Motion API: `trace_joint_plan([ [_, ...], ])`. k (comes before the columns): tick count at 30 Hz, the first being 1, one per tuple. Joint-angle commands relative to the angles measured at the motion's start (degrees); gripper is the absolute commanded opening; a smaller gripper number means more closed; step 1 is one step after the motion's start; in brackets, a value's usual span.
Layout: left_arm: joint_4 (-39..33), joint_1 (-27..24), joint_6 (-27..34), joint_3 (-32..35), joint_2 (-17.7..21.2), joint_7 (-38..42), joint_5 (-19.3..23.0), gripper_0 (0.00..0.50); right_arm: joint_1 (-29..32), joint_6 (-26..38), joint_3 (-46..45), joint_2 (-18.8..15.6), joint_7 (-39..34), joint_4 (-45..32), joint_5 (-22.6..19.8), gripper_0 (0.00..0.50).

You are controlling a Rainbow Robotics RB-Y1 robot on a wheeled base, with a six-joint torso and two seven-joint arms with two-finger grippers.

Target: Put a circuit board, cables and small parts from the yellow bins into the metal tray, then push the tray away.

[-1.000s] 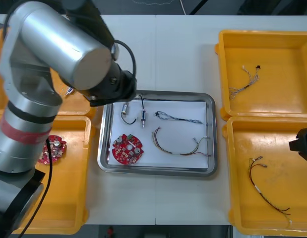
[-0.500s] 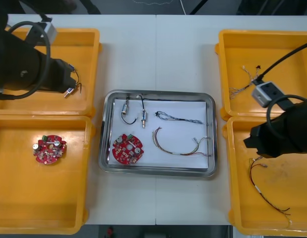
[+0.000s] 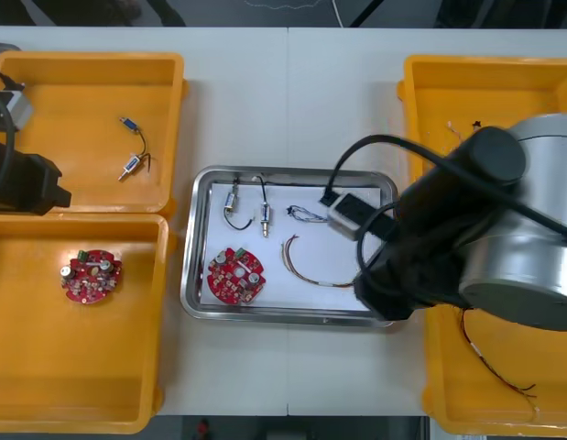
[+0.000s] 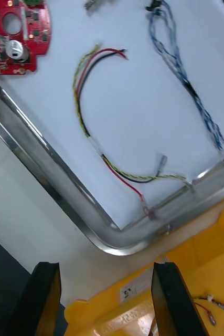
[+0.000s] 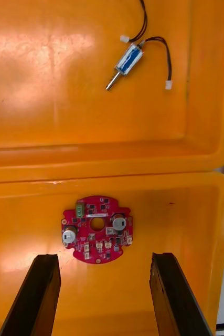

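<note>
- Over at the right end of the metal tray point(image 3: 195, 302), the right arm leans across from the right-hand bins. The right gripper point(image 4: 106, 302) hangs above the tray's near right corner with its fingers spread wide and nothing between them.
- On the tray's white inside there's 1 round red circuit board point(image 3: 234, 275) at the near left. A red and yellow cable point(image 3: 301, 274) curls just beside it, and a blue and white cable point(image 3: 306, 215) lies farther back.
- 2 small metal parts point(image 3: 265, 215) on a black cable point(image 3: 228, 220) sit along the tray's far left side.
- From the right wrist, the red and yellow cable's plug end lies inside the tray, close to the corner rim. A yellow bin edge point(image 4: 195, 273) runs right beside that corner.
- The left gripper point(image 5: 104, 302) is moving over the left bins at the table point(image 3: 292, 101) edge, also released, holding nothing.
- A spare circuit board point(image 5: 97, 229) lies in the near left bin point(image 3: 45, 367), just past the left fingertips.
- 2 loose metal parts point(image 3: 130, 165) with thin leads rest in the far left bin point(image 3: 72, 101).
</note>
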Motion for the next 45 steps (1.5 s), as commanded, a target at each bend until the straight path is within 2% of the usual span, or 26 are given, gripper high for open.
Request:
trace_joint_plan([
  [1, -1.97, 3.89, 0.36, 3.56, 4.48, -2.73, 2.35, 0.500, -7.10, 0.15, 8.71, 5.45, 2.44, 5.08, 2.15, 0.500],
  [3, -1.97, 5.03, 0.36, 4.08, 5.10, -2.73, 2.61, 0.500, -8.25, -0.07, 11.35, 7.03, 3.23, 6.93, 3.30, 0.500],
  [7, -2.32, 7.93, 0.36, 4.96, 6.15, -2.90, 3.31, 0.500, -9.83, -2.71, 15.92, 9.67, 9.65, 9.91, 6.90, 0.500],
  [15, -3.11, 11.89, 0.36, 7.25, 7.38, -2.99, 4.63, 0.500, -9.92, -8.77, 21.63, 10.46, 17.12, 12.90, 11.03, 0.500],
  [26, -3.20, 13.65, 0.36, 7.16, 7.47, -2.99, 5.60, 0.500, -10.36, -14.66, 29.36, 11.42, 17.29, 19.49, 13.32, 0.500],
  [35, -3.20, 13.56, 0.36, 7.25, 7.38, -2.99, 5.95, 0.500, -10.36, -14.66, 31.91, 13.18, 17.12, 22.57, 14.99, 0.500],
  [43, -3.20, 13.56, 0.36, 7.25, 7.38, -2.99, 5.95, 0.500, -10.36, -15.54, 32.97, 13.36, 17.12, 22.57, 16.74, 0.500],
  [44, -3.20, 13.56, 0.36, 7.25, 7.38, -2.99, 5.95, 0.500, -10.36, -15.72, 32.97, 13.36, 17.29, 22.57, 16.83, 0.494],
  [45, -3.20, 13.56, 0.36, 7.25, 7.38, -2.99, 5.95, 0.500, -10.36, -15.81, 32.97, 13.36, 17.29, 22.57, 16.83, 0.448],
])
